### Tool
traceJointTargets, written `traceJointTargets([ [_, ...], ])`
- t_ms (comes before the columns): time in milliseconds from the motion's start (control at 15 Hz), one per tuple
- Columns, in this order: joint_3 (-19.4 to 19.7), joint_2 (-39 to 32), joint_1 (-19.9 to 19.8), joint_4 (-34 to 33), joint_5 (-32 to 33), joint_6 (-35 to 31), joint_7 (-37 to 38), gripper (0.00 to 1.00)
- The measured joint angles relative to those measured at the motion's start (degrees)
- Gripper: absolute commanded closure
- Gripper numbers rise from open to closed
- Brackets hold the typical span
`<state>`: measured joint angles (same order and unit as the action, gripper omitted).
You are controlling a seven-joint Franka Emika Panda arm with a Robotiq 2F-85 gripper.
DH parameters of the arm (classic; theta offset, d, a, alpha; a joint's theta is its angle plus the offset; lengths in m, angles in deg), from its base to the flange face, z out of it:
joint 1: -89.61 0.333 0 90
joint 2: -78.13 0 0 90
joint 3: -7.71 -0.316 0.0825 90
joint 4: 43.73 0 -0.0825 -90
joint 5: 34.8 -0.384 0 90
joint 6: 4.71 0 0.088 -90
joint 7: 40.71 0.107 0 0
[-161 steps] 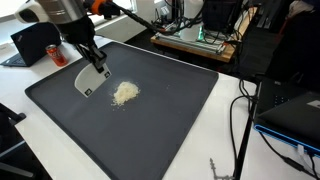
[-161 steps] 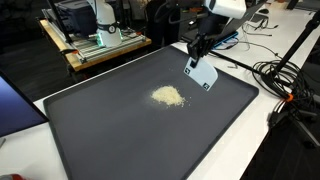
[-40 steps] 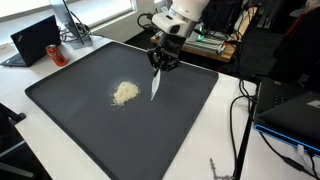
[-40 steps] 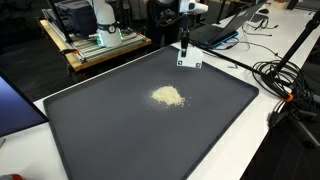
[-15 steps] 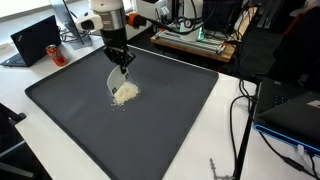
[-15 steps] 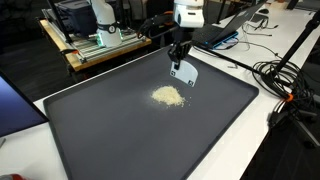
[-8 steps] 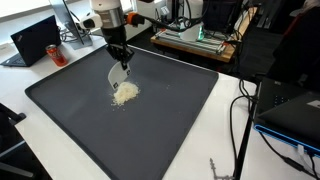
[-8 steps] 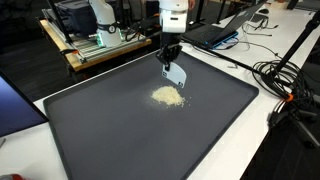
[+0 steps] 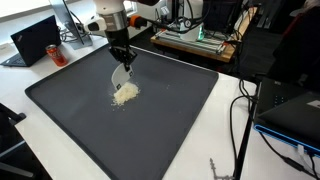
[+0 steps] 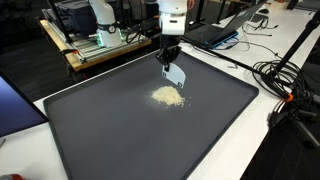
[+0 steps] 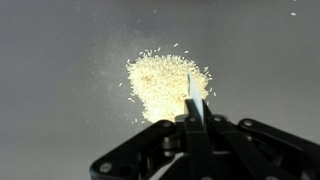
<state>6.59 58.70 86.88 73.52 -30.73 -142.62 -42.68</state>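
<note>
Gripper: gripper is fully closed, pinching the top edge of a white card that hangs down from it.
Grain pile: pale grain pile lies near the middle of the dark mat on the tabletop.
Card position: in an exterior view the card stands at about 1 o'clock of the pile. In the wrist view it shows edge-on at the pile's 5 o'clock rim.
Change: seconds ago the card was well apart, out toward the mat's far edge. It has since swung in, and over the last half second has barely shifted.
Contact: cannot tell whether the card touches the mat.
Bearing on the work: card appears lined up at the rim; the pile looks undisturbed.
</note>
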Motion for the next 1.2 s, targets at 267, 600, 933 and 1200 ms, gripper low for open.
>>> traceJointTargets([
  [267,0.01,-1.02,0.17,1.87,0.0,-2.91,0.0,0.99],
  [600,0.09,-2.55,0.19,4.33,0.08,-8.62,0.0,0.99],
  [933,0.37,-4.52,0.35,5.34,0.3,-11.06,0.0,0.99],
  [1200,0.84,-5.3,0.81,5.48,0.53,-13.28,0.0,0.99],
])
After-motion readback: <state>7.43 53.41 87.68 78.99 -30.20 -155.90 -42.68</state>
